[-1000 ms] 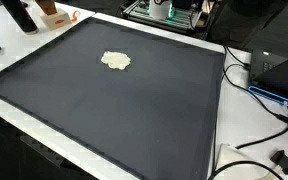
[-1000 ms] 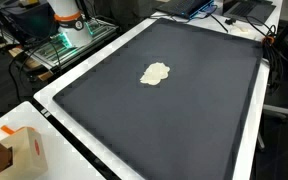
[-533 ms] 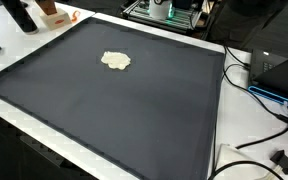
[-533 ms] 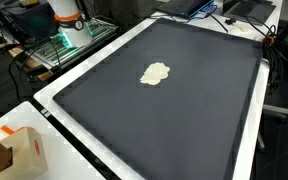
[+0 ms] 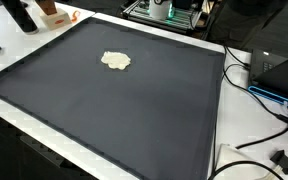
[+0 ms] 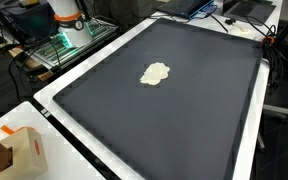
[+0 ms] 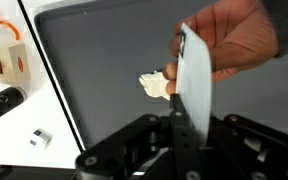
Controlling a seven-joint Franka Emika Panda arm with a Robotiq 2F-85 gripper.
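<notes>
Pincer is sitting at the lower end of a white card that a hand is holding edge-on; clamped or loose, I cannot tell. Crumpled wad is lying just beyond on the dark mat.

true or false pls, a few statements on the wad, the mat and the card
1. A pale wad lies on the mat. True.
2. The mat is red. False: it is dark grey.
3. In the wrist view a hand holds a white card. True.
4. The wad touches the orange and white box. False: the box stands off the mat, well apart from the wad.
</notes>
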